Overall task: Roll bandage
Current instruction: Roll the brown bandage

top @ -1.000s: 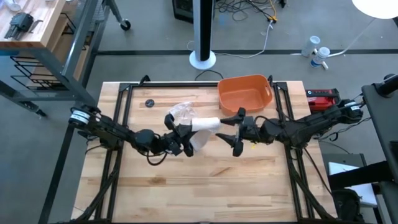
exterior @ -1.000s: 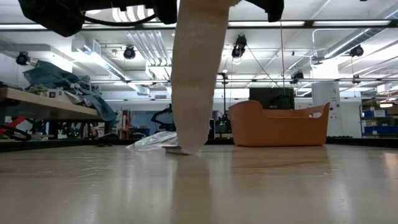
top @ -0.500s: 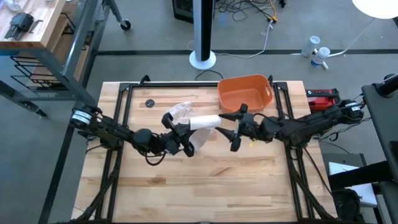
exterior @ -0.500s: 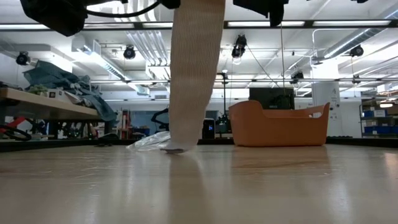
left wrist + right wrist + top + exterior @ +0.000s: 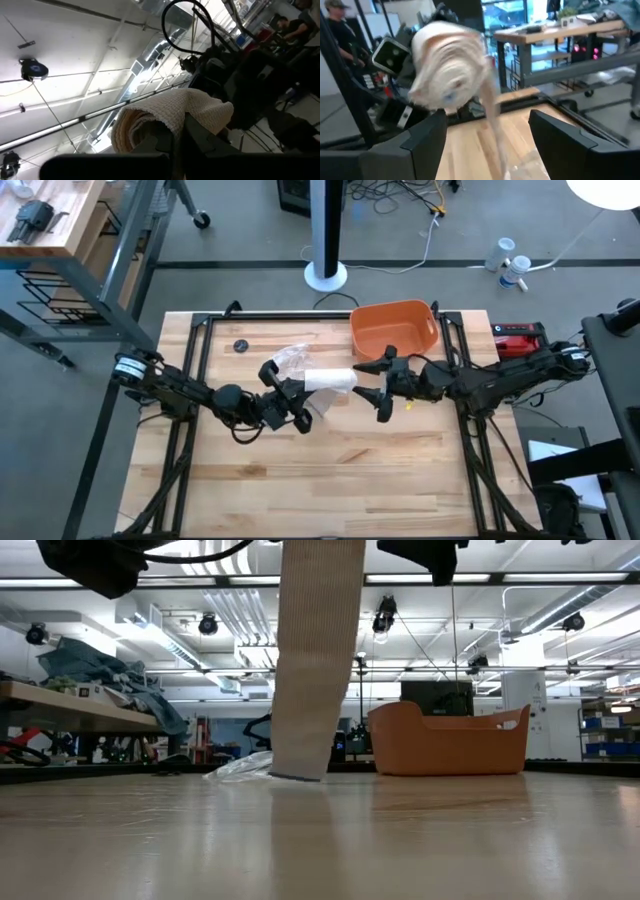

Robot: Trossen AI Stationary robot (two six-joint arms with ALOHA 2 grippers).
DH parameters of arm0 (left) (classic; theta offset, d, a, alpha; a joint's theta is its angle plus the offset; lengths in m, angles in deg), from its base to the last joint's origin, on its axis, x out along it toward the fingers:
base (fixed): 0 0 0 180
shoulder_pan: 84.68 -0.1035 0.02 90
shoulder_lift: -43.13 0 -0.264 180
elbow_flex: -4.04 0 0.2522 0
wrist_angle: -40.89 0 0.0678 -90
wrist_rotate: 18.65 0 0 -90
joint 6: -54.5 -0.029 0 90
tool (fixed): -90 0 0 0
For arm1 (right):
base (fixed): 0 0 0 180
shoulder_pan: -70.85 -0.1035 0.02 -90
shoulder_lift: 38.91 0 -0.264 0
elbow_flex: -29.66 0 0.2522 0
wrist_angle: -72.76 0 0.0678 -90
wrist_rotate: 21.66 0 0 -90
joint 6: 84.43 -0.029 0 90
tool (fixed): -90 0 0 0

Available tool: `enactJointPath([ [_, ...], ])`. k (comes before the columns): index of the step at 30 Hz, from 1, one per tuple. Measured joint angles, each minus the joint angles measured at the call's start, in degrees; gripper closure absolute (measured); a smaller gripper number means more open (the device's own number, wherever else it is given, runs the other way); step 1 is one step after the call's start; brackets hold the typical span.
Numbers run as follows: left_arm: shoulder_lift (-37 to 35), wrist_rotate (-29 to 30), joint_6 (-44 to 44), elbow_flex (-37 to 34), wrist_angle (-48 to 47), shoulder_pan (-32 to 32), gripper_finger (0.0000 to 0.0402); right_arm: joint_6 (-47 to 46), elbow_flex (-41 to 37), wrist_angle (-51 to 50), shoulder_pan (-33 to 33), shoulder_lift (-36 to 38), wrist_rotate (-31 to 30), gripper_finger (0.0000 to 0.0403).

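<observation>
Two arms meet over the middle of the surface (image 5: 330, 480), nearer its far edge. Left gripper (image 5: 288, 398) comes in from the left edge, jaws closed on the rolled end of the bandage (image 5: 328, 380). In the left wrist view the roll (image 5: 165, 120) sits pinched right at the dark fingers (image 5: 200, 140), coiled layers showing at one end. Bandage is lifted off the surface, roll lying crosswise between the two grippers, with a loose tail hanging down. In the low view that tail (image 5: 315, 660) drops as a flat ribbed strip, lower end right at the wood; touching or just clear, cannot tell.

Right gripper (image 5: 383, 388) comes in from the right edge and sits just beside the free end of the roll, jaws spread wide and holding nothing. Right wrist view shows both fingers (image 5: 425, 140) apart with the roll (image 5: 447, 65) blurred ahead of them, not between them.

Orange tub (image 5: 392, 328) stands near the far right corner, just behind the right gripper. Clear wrapper (image 5: 288, 360) lies crumpled on the surface behind the left gripper, toward the far edge. Small dark round thing (image 5: 241, 345) rests near the far left corner. One person (image 5: 335, 30) stands in the room beyond, seen in the right wrist view.
</observation>
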Motion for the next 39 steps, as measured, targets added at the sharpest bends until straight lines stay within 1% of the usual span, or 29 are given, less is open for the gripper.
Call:
enactJointPath([
  [4, -0.04, 0.01, -1.08, 0.31, 0.00, -0.07, 0.0397, 1.75, 0.00, 1.32, -0.02, -0.02, 0.31, 0.0121],
  [9, -0.04, 0.04, -1.10, 0.24, -0.03, -0.04, 0.0397, 2.68, 0.00, 3.17, -0.20, 0.30, 5.43, 0.0112],
  [15, 0.00, 0.07, 0.03, 0.16, -0.08, -0.06, 0.0397, 2.71, 0.00, 3.63, -0.20, 0.17, 5.88, 0.0111],
  [22, 0.02, -2.36, 1.58, 0.14, -2.34, -0.08, 0.0397, 3.03, 0.22, 7.14, -0.22, 0.09, 5.74, 0.0113],
  [27, 0.02, -2.35, 1.70, 0.52, -2.88, -0.17, 0.0397, 2.35, 1.58, 7.07, -0.22, -4.23, 5.84, 0.0116],
  [34, 0.02, -2.33, 1.93, 0.46, -3.51, -0.17, 0.0397, 3.65, 4.19, 7.74, -0.22, -6.51, 5.62, 0.0141],
  [37, 0.02, -2.32, 1.93, 0.35, -3.51, -0.17, 0.0396, 4.40, 4.76, 7.87, -0.24, -6.20, 5.53, 0.0169],
  [39, 0.02, -2.32, 1.92, 0.27, -3.58, -0.17, 0.0392, 4.80, 5.01, 8.02, -0.24, -6.08, 5.40, 0.0201],
])
